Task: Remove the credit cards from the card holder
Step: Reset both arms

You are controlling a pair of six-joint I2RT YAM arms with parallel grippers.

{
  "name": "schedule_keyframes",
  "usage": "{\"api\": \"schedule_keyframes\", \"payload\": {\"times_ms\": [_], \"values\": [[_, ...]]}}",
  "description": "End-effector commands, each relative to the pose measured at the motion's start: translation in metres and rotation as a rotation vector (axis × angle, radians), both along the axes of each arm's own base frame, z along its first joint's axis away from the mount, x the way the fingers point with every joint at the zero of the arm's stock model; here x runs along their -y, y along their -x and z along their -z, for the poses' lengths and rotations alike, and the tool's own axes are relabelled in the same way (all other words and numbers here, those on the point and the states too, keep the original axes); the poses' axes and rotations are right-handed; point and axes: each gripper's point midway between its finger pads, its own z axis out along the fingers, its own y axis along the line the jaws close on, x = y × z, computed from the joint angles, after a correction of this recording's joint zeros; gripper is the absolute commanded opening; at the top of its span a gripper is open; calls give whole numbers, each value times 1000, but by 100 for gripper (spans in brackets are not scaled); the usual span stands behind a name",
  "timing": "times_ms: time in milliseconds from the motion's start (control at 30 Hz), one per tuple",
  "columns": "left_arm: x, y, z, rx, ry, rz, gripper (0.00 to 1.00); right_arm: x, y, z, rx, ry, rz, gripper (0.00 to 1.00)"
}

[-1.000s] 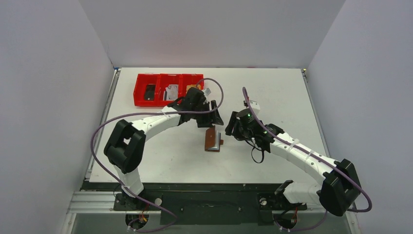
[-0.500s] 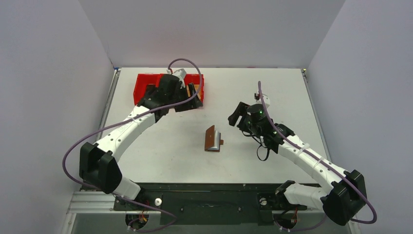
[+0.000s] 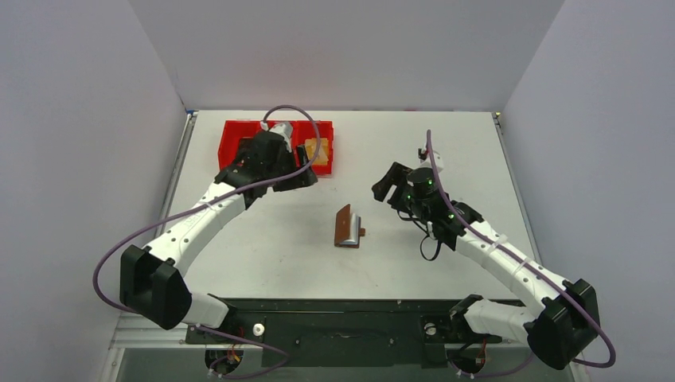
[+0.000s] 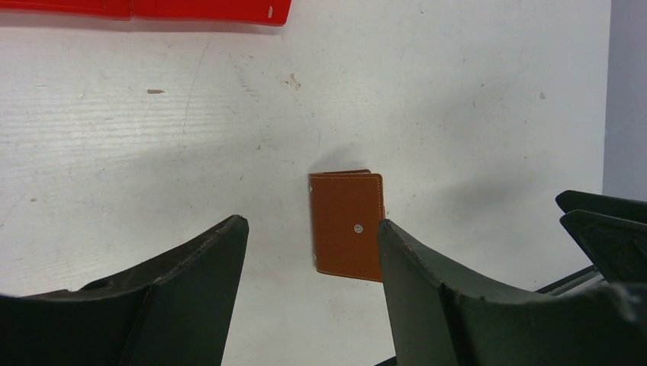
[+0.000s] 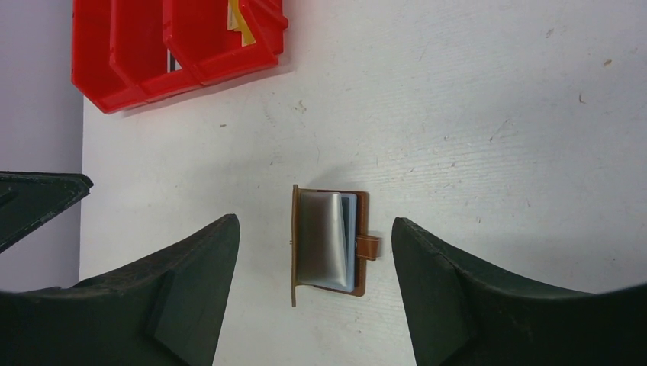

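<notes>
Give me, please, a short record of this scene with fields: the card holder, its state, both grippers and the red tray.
card holder: lies on the table between the two arms, touched by neither
state: half open, a grey leaf curling up inside
left gripper: open, empty, by the near edge of the red tray
right gripper: open, empty, apart from the card holder
red tray: far left of the table, an orange-toned card in its right-end compartment
</notes>
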Motion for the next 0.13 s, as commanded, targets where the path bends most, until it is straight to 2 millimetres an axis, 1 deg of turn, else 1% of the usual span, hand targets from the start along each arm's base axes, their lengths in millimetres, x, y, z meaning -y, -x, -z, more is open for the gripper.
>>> {"api": "schedule_keyframes", "payload": {"times_ms": [0,100], "values": [[-7,-2,-18,64,1,-7,61,0,-3,-14,50,-40,4,69],[-6,-3,-18,63,4,-9,61,1,-3,-13,48,-39,5,69]]}}
